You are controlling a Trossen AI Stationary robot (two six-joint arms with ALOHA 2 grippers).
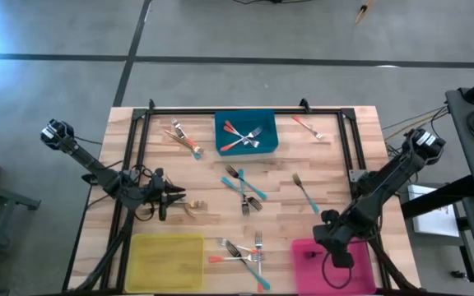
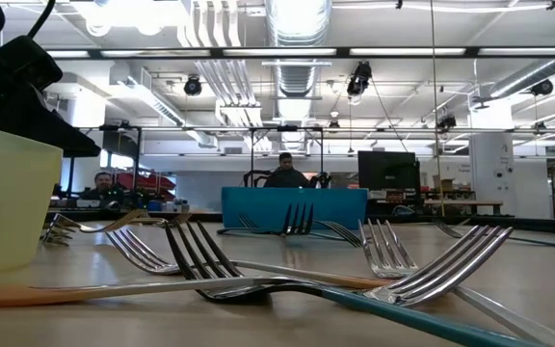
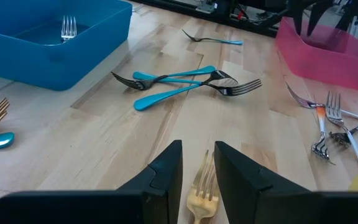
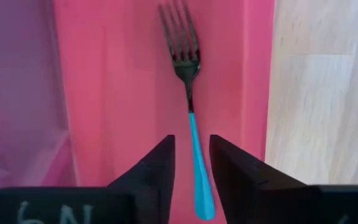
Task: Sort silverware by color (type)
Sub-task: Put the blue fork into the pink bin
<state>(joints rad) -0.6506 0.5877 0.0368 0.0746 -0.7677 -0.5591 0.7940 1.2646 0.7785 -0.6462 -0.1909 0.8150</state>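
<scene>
While the right gripper (image 4: pixel 191 171) hangs over the pink bin (image 1: pixel 360 275) at the near right, its fingers stand parted around a teal-handled fork (image 4: pixel 191 118) lying flat on the bin floor, apparently just let go, so teal seems to belong in pink. Left gripper (image 3: pixel 197 177) hovers over the table's left, fingers spread beside a gold fork (image 3: pixel 202 190) on the wood; they do not touch it. Blue bin (image 1: pixel 246 132) at the far middle holds red-handled forks (image 1: pixel 239 140); yellow bin (image 1: pixel 168 261) near left. More forks lie scattered mid-table (image 1: pixel 243 187) and at the near edge. Light wooden table (image 1: pixel 336 164), black frame rail, grey floor; the low view shows a lab with ceiling lights and two seated people far back.
</scene>
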